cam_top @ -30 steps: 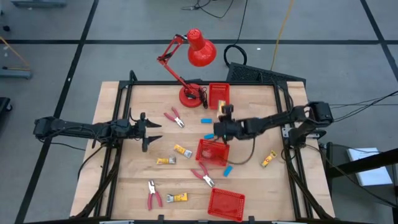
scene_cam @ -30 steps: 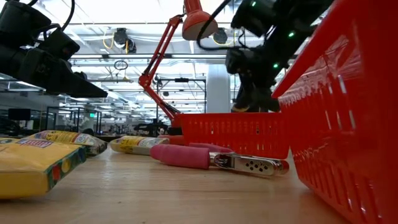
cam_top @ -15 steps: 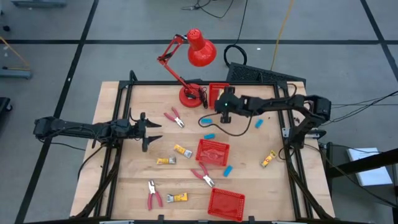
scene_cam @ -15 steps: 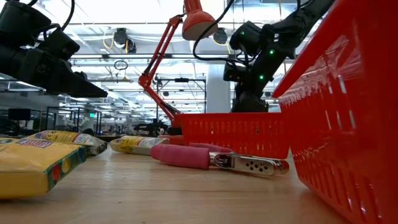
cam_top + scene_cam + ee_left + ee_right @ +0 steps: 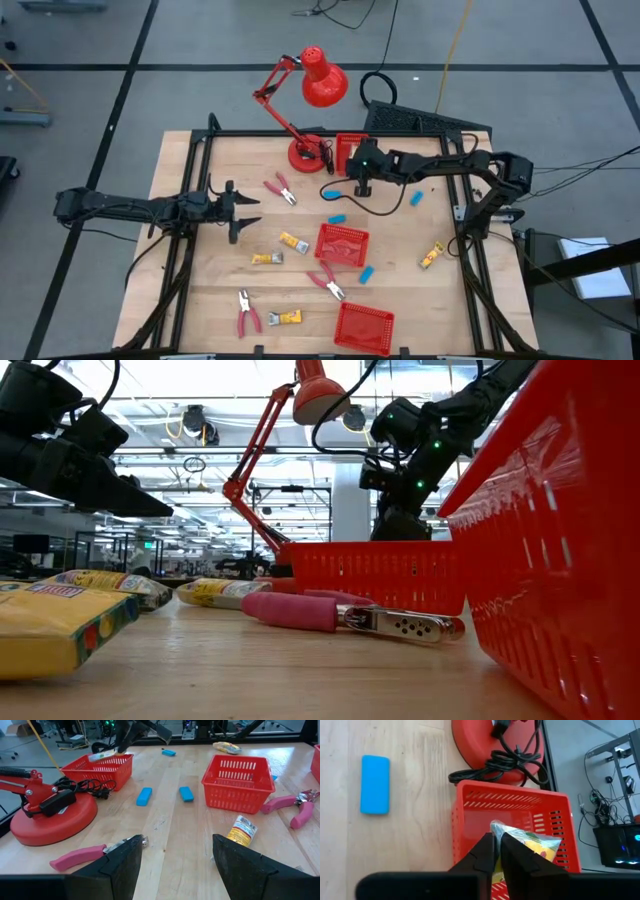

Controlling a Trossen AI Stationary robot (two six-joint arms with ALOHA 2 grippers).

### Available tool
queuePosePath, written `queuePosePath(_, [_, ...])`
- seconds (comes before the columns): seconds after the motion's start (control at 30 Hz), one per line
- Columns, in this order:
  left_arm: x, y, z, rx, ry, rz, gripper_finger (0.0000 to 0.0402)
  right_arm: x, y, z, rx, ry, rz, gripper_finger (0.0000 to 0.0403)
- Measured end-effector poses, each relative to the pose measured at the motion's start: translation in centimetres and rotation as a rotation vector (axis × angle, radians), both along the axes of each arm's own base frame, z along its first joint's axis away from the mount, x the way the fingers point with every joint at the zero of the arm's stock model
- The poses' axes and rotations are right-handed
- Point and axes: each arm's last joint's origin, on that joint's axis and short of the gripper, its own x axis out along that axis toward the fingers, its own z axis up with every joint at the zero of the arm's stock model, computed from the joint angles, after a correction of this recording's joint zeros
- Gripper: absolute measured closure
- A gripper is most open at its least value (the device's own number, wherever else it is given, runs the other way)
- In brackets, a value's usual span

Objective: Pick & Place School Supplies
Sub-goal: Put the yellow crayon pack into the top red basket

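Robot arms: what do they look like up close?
Both arms are dark, jointed and skinny, trailing black cables. The left end effector has two flat black fingers. The right end effector has slim black fingers, and green lights glow on its arm.

A desk lamp (image 5: 300,152) stands on its base at the table's (image 5: 200,290) far edge, with a mesh basket (image 5: 349,152) just to its right. The right gripper holds a yellow packet (image 5: 530,845) over that basket. A second basket (image 5: 342,244) sits mid-table; a third (image 5: 363,327) sits at the near edge. Pliers (image 5: 327,282) lie between those two.
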Motion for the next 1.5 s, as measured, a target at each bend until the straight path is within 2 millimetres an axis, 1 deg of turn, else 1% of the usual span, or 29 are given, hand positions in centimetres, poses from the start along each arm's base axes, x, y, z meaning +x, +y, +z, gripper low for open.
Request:
queuePosePath(0.13, [0.0, 0.0, 0.0, -0.001, 0.000, 0.000, 0.0158, 0.1, 0.0, 0.1, 0.011, -0.015, 0.015, 0.0333])
queuePosePath(0.43, [0.0, 0.0, 0.0, -0.001, 0.001, 0.000, 0.0158, 0.6, -0.1, 0.6, -0.026, -0.088, 0.014, 0.0230])
queuePosePath(0.5, [0.0, 0.0, 0.0, -0.001, 0.005, 0.000, 0.0158, 0.7, 0.5, 0.6, -0.012, -0.081, 0.015, 0.0216])
queuePosePath(0.57, [0.0, 0.0, 0.0, -0.001, 0.006, 0.000, 0.0158, 0.4, 1.8, 0.7, 0.024, -0.043, 0.029, 0.0207])
queuePosePath(0.7, [0.0, 0.0, -0.2, -0.005, 0.017, 0.000, 0.0158, -0.2, 6.5, 1.2, 0.047, 0.070, 0.064, 0.0203])
queuePosePath(0.77, [-0.1, 0.0, -0.3, -0.006, 0.027, 0.001, 0.0158, -1.0, 9.5, 1.4, 0.020, 0.144, 0.086, 0.0203])
queuePosePath(0.83, [-0.1, 0.0, -0.3, -0.007, 0.031, 0.001, 0.0158, -1.8, 12.2, 2.0, 0.031, 0.153, 0.104, 0.0205])
queuePosePath(0.93, [-0.1, 0.0, -0.3, -0.010, 0.029, 0.002, 0.0158, -3.6, 15.2, 2.4, 0.115, 0.193, 0.082, 0.0205])
queuePosePath(1.03, [-0.1, 0.0, -0.2, -0.013, 0.022, 0.002, 0.0158, -6.0, 17.1, 2.3, 0.168, 0.305, 0.019, 0.0201])
queuePosePath(1.17, [0.0, 0.0, -0.1, -0.010, 0.006, 0.001, 0.0158, -8.7, 18.8, 2.3, 0.282, 0.464, -0.049, 0.0192])
queuePosePath(1.33, [0.0, 0.0, 0.0, -0.006, 0.003, -0.001, 0.0158, -11.1, 20.9, 2.3, 0.387, 0.625, -0.102, 0.0186])
queuePosePath(1.5, [0.0, 0.0, 0.0, -0.006, 0.003, 0.000, 0.0158, -12.6, 22.7, 2.4, 0.454, 0.706, -0.147, 0.0185])
